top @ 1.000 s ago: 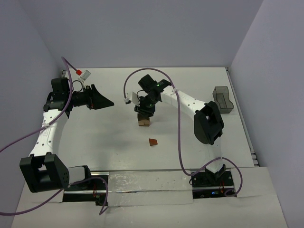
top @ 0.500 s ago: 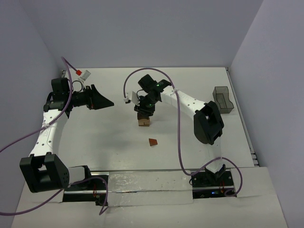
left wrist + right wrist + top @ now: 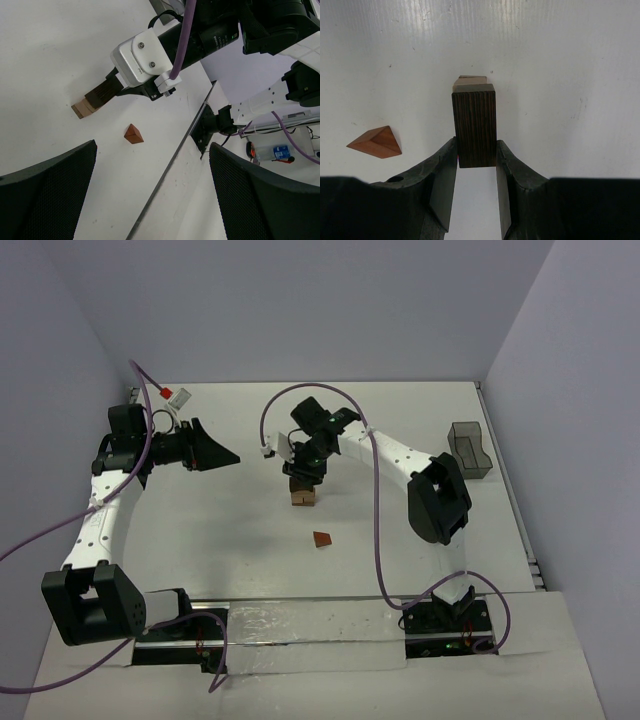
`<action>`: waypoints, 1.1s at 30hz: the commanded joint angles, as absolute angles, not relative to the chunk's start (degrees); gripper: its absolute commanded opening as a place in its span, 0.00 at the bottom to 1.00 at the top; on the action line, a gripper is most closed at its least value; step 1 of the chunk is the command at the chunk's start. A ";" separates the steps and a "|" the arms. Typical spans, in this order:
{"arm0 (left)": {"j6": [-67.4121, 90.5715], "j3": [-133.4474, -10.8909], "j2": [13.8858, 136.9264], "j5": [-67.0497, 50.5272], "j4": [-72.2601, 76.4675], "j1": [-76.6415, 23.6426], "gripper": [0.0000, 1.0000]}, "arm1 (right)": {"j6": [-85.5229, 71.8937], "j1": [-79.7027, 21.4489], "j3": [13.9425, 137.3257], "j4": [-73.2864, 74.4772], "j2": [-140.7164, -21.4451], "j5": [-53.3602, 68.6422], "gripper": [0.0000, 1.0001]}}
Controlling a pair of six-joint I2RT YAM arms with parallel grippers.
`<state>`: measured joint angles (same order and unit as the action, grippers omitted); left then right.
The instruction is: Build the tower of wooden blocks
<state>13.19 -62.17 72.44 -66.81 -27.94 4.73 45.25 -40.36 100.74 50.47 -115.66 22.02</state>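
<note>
White table (image 3: 200, 540): right claw (image 3: 475, 150) tight around dark block (image 3: 475, 125) atop tan stack (image 3: 471, 80) (reddish wedge (image 3: 374, 142) well apart).

The wedge (image 3: 321, 539) lies before the stack (image 3: 301, 497).

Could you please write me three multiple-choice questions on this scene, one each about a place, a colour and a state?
1. Where is the wedge?
A. on the table, apart from the stack
B. on top of the stack
C. in a gripper
2. What colour is the block between the right gripper's fingers?
A. blue
B. white
C. dark brown
3. How is the left gripper?
A. shut on a block
B. open and empty
C. shut on the wedge

1 A: it lies alone on the white surface.
2 C: the right wrist view shows dark grained wood.
3 B: its fingers stand wide apart with nothing between them.
</note>
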 commanded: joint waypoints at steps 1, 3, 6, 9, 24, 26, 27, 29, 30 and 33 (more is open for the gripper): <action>13.46 -61.98 71.40 -68.99 -25.12 5.27 0.99 | 45.09 -40.69 100.27 48.76 -115.40 21.97 0.19; 13.45 -62.05 71.63 -68.99 -25.22 5.27 0.99 | 45.00 -40.69 100.02 48.61 -115.31 21.97 0.19; 13.44 -62.05 71.63 -69.08 -25.14 5.27 0.99 | 45.00 -40.69 99.93 48.61 -115.23 22.06 0.19; 13.54 -62.05 71.58 -69.13 -25.10 5.36 0.99 | 44.82 -40.69 99.84 48.69 -115.31 22.01 0.22; 13.30 -62.23 71.78 -69.17 -25.31 5.33 0.99 | 44.41 -40.69 99.17 48.49 -115.25 21.68 0.48; 13.36 -62.23 71.75 -69.26 -25.34 5.33 0.99 | 44.24 -40.64 99.26 48.63 -115.22 21.83 0.58; 13.36 -62.23 71.81 -69.26 -25.23 5.27 0.99 | 44.09 -40.72 99.40 48.78 -115.22 21.97 0.64; 13.47 -62.23 71.81 -69.29 -25.20 5.33 0.99 | 43.80 -40.81 99.72 49.21 -115.11 22.41 0.83; 13.51 -62.28 71.81 -69.32 -25.16 5.30 0.99 | 43.59 -40.87 100.09 49.49 -115.00 22.66 0.93; 13.36 -62.60 71.79 -69.17 -25.33 5.34 0.99 | 42.59 -41.13 101.11 49.83 -114.00 23.22 1.00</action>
